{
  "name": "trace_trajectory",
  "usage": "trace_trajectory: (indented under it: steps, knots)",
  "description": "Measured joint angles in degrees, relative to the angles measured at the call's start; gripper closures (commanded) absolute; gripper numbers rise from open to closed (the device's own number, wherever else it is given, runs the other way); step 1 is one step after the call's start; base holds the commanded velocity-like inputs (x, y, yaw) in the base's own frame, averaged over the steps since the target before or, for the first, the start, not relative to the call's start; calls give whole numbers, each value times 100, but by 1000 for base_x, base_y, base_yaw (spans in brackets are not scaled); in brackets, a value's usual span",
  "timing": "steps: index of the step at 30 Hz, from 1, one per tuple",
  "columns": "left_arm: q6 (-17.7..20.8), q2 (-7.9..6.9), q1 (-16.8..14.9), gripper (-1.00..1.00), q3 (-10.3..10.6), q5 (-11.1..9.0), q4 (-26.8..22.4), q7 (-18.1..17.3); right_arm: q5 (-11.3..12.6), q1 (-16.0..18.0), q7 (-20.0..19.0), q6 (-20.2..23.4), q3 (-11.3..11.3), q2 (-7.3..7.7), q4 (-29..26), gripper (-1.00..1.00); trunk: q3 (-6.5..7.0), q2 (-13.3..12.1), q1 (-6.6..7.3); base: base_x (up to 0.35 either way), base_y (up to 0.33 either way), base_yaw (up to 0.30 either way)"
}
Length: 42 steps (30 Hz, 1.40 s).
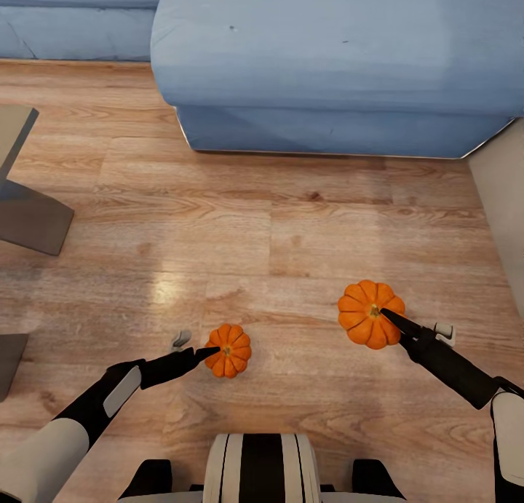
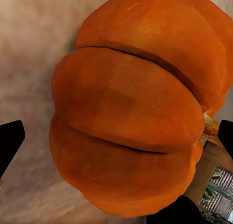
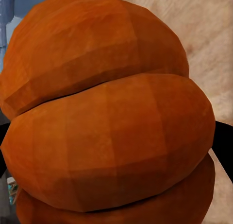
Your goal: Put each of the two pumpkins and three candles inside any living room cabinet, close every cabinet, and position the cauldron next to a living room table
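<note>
Left end effector (image 1: 211, 352) is open around small pumpkin (image 1: 228, 350); right end effector (image 1: 389, 319) grips larger pumpkin (image 1: 366, 312).

The floor (image 1: 291, 226) is wood plank with visible grain and knots, its finish glossy enough to carry a pale sheen, while the sofa (image 1: 327, 52) looks like soft matt blue cloth edged with a thin bright metal-like strip along its base. Both pumpkins (image 1: 228, 350) (image 1: 370, 314) have smooth, matt orange skin in faceted ribs. The left gripper (image 1: 207, 354) and right gripper (image 1: 389, 317) have matt black fingers that look like plastic.
</note>
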<state>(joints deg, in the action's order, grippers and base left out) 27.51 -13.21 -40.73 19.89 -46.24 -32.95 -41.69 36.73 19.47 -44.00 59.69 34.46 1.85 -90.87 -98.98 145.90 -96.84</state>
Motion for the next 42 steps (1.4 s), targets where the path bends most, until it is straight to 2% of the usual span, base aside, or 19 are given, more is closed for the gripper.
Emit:
trace_trajectory:
  steps: [16,27,32,42]
  knots:
    - [0,3,-3,-100,3,3,19,39,13,-2,-1,5,3,0,-1,100,0,0,0,16,-40,0]
    - [3,9,-7,-100,-1,3,19,183,-4,0,16,-5,107,6,-2,100,0,0,0,-3,-12,0]
    - [50,8,-15,-100,-16,-99,9,182,-10,0,16,-7,112,5,-3,100,0,0,0,-67,-111,0]
    - [66,7,-16,-100,-16,-120,6,187,-5,0,15,-5,113,2,-2,100,1,0,1,-9,-17,0]
